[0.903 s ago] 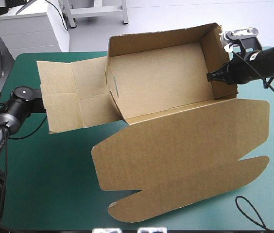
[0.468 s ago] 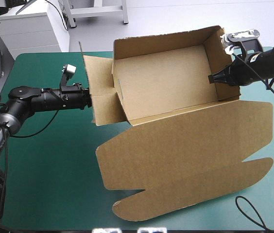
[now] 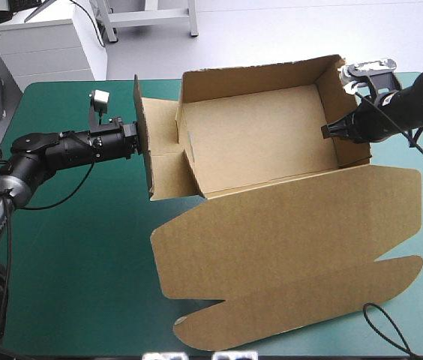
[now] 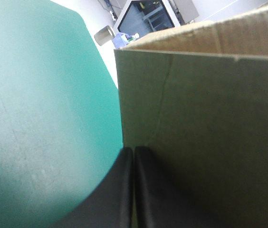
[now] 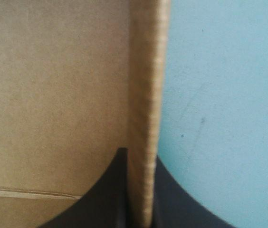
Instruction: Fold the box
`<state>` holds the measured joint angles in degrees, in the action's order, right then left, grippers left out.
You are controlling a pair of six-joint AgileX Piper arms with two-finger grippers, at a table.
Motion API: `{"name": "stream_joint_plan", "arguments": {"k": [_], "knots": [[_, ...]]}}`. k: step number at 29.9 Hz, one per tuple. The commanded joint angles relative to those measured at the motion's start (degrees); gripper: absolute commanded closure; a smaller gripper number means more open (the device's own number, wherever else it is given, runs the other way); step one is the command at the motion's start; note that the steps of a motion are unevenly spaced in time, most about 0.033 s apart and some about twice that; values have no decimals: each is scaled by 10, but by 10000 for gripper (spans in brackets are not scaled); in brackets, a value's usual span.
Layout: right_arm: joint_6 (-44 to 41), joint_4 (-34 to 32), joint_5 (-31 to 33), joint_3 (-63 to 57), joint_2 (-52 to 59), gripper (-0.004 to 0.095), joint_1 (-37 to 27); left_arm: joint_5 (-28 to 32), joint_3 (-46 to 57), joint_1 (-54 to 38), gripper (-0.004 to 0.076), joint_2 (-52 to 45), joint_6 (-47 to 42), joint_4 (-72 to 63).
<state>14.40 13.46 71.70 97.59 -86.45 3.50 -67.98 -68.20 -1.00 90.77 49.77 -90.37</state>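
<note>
the left gripper (image 4: 133, 159) is pushing the brown box's (image 3: 264, 131) upright end flap (image 4: 210, 118); the right gripper (image 3: 328, 131) is clamping its opposite wall (image 5: 146, 85); the lid (image 3: 294, 255) is open.

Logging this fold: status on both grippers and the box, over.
Left gripper shut, pressed against the box, left flap upright. Right gripper shut on right wall. Lid open above table. No obstruction seen.
</note>
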Motion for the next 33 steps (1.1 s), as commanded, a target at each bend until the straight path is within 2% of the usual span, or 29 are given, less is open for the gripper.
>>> {"name": "stream_joint_plan", "arguments": {"k": [1, 5, 10, 19, 21, 30, 33], "knots": [[-18, -12, -26, 15, 27, 925, -3, -62, -14, 1, 730, -38, -7, -74], [-19, -7, -33, 15, 27, 925, -3, -62, -14, 1, 725, -50, -7, -81], [-24, -1, -37, 15, 27, 925, -3, -62, -14, 8, 636, -55, -7, -69], [-24, -10, -34, 15, 27, 925, -3, -62, -21, 48, 289, -55, 33, -96], [-25, -14, -34, 15, 27, 925, -3, -62, -27, 48, 239, -55, 31, -95], [-44, -7, -43, 15, 27, 922, 3, -60, -74, 59, 219, -55, 12, -42], [-64, -40, -51, 15, 27, 919, 29, -32, -102, 78, 221, -55, -16, 0]]}}
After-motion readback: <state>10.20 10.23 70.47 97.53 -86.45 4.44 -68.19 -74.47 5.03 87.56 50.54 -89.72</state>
